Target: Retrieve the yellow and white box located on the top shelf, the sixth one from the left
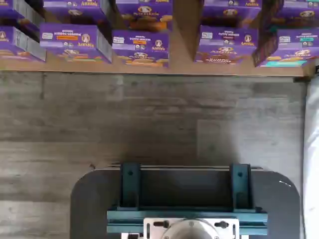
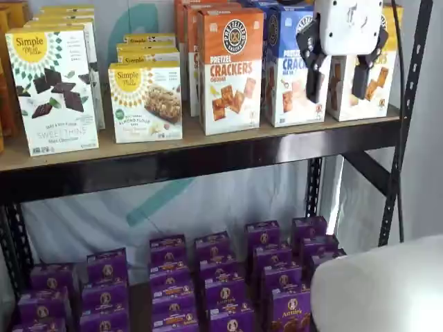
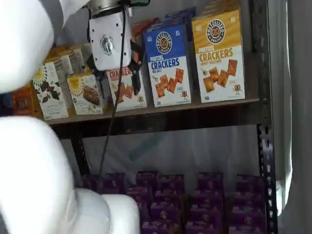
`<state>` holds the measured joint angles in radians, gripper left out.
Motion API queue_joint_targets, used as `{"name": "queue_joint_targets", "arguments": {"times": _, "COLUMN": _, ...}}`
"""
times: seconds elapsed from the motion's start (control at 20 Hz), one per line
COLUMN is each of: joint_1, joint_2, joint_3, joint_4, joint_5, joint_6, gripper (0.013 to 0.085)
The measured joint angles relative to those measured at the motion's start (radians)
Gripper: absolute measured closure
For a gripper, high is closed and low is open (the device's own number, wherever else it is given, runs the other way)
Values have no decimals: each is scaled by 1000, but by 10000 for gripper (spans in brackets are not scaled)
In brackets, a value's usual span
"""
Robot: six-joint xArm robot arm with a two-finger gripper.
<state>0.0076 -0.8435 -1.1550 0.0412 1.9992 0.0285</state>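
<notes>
Grey wood-grain floor [image 1: 149,119] lies below us, matte and streaked; at its edge the dark mount [image 1: 187,199] with teal brackets shows in the wrist view, so we judge the task barely begun; nothing is grasped, and the approach, the grip and the pull-out all remain. Nearer than the shelves hangs our gripper [image 2: 339,76], a glossy white body with two black fingers [image 2: 315,79]; a plain gap stands between them and they hold nothing. Behind it, on the top shelf [image 2: 208,155], a tan board fronted by a thick black beam, stands the yellow box [image 3: 218,56]; tall, flat-faced cardboard, yellow above and white below, at the row's far end beside the blue box [image 3: 168,66]; the orange box [image 2: 230,69] comes next. Lower down, small purple boxes [image 2: 221,283] sit in rows.
</notes>
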Motion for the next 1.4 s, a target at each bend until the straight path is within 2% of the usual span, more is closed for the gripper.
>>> {"name": "queue_joint_targets", "arguments": {"times": 0.05, "joint_1": -60, "joint_2": -27, "joint_3": 29, "joint_4": 69, "joint_5": -47, "joint_6": -31, "gripper": 130}}
{"name": "queue_joint_targets", "arguments": {"times": 0.1, "joint_1": -66, "joint_2": -32, "joint_3": 33, "joint_4": 82, "joint_5": -57, "joint_6": -35, "gripper": 130}}
{"name": "queue_joint_targets", "arguments": {"times": 0.35, "joint_1": -36, "joint_2": -27, "joint_3": 44, "joint_4": 83, "joint_5": -78, "joint_6": -9, "gripper": 130}}
{"name": "queue_joint_targets", "arguments": {"times": 0.6, "joint_1": -15, "joint_2": -25, "joint_3": 54, "joint_4": 62, "joint_5": -95, "joint_6": 3, "gripper": 130}}
{"name": "queue_joint_targets", "arguments": {"times": 0.85, "joint_1": -25, "joint_2": -12, "joint_3": 55, "joint_4": 20, "joint_5": -122, "joint_6": -21, "gripper": 130}}
{"name": "queue_joint_targets", "arguments": {"times": 1.25, "joint_1": -112, "joint_2": 40, "joint_3": 22, "joint_4": -29, "joint_5": -188, "joint_6": -121, "gripper": 130}}
{"name": "queue_joint_targets", "arguments": {"times": 1.4, "joint_1": -159, "joint_2": 67, "joint_3": 0, "joint_4": -35, "joint_5": -215, "joint_6": -167, "gripper": 130}}
